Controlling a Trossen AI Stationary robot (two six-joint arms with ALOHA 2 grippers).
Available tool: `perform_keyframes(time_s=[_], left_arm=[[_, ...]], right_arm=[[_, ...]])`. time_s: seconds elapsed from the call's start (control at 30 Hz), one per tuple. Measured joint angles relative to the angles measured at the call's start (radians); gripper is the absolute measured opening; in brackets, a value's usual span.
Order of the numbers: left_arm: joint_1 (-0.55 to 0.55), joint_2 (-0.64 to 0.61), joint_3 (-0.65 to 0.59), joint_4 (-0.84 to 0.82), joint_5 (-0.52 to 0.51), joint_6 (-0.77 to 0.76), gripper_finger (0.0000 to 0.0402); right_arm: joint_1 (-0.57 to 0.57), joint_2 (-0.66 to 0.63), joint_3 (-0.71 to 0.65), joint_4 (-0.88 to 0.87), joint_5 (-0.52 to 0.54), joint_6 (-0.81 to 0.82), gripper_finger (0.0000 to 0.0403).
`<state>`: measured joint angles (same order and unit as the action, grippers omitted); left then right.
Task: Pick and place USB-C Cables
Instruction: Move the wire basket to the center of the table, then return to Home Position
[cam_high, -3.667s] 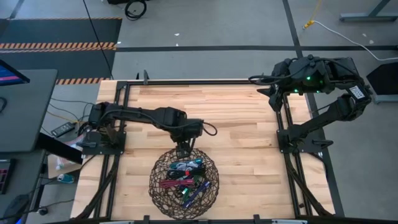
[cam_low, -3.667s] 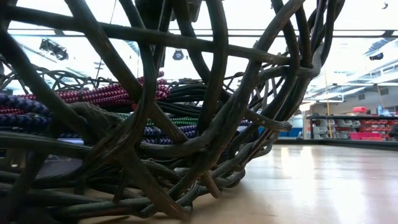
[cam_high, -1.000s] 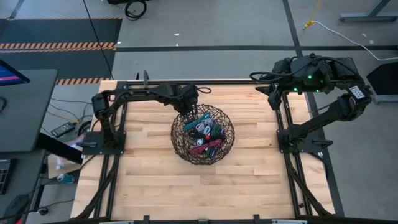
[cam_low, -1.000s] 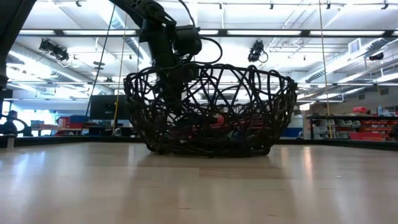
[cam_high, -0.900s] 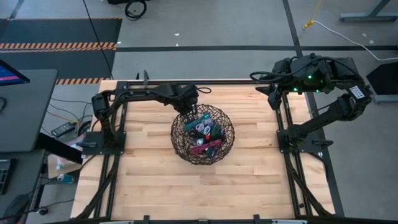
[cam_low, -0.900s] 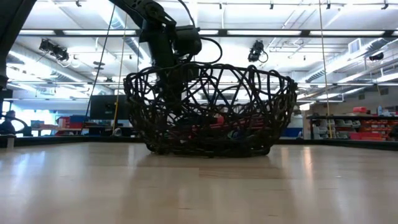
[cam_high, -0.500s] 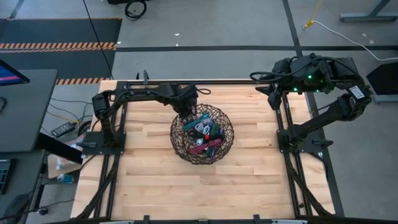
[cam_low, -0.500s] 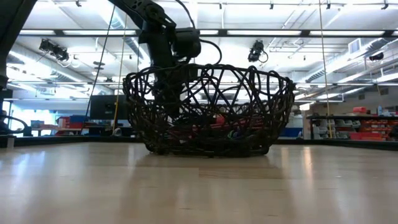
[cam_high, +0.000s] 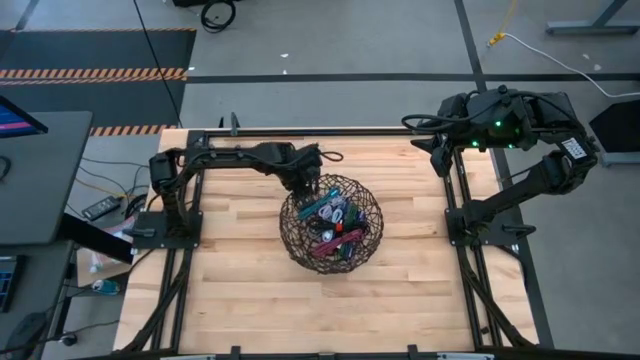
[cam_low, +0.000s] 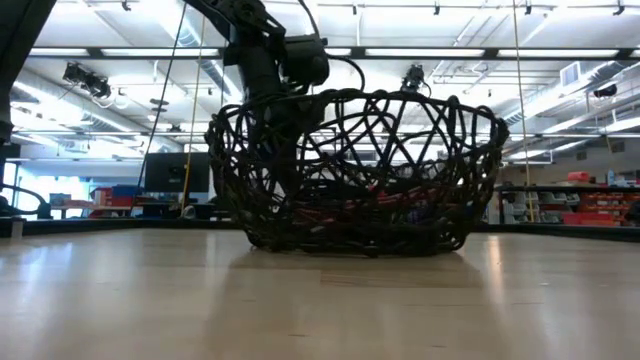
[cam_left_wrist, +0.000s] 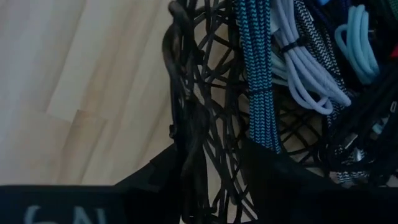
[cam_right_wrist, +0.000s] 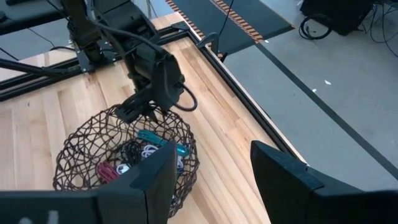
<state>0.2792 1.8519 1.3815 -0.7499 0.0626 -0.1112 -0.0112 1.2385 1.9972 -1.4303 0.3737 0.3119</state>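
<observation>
The round dark wire-mesh basket (cam_high: 332, 223) stands on its base on the wooden table, a little behind the middle. Coiled USB-C cables (cam_high: 331, 219) lie piled inside it, among them a teal one (cam_left_wrist: 256, 74), a pale grey one (cam_left_wrist: 306, 70) and a light blue one (cam_left_wrist: 360, 43). My left gripper (cam_high: 306, 187) is open at the basket's far left rim, pointing steeply down, with one finger outside the mesh and one inside. My right gripper (cam_right_wrist: 211, 180) is open and empty, raised high over the table's far right corner. My left gripper straddles the basket's far left rim (cam_left_wrist: 186, 149) from above, one finger (cam_left_wrist: 152, 177) outside the wall and the other (cam_left_wrist: 267, 171) inside. The outer finger lies close against the rim; I cannot tell whether either finger touches it. The basket rests on the table.
Bare wood lies all round the basket, with the widest room toward the near edge (cam_high: 330, 320). Black frame rails (cam_high: 455, 230) run along the table's left, right and far sides. In the low view the basket (cam_low: 355, 170) fills the middle, with a workshop room behind it.
My left gripper has moved toward the table's far edge at the basket's rim. The basket has slid along the table with it, the same way, and stays upright with the cables inside.
</observation>
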Motion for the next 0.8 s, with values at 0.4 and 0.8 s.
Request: perform_keyframes(time_s=[0.4, 0.8], left_arm=[[-0.010, 0.000, 0.142, -0.072, -0.005, 0.032, 0.0156], [-0.015, -0.003, 0.499, -0.259, -0.133, 0.149, 0.0156]], right_arm=[[0.000, 0.000, 0.000, -0.001, 0.000, 0.000, 0.0210], [0.000, -0.012, 0.000, -0.006, 0.003, 0.000, 0.0210]])
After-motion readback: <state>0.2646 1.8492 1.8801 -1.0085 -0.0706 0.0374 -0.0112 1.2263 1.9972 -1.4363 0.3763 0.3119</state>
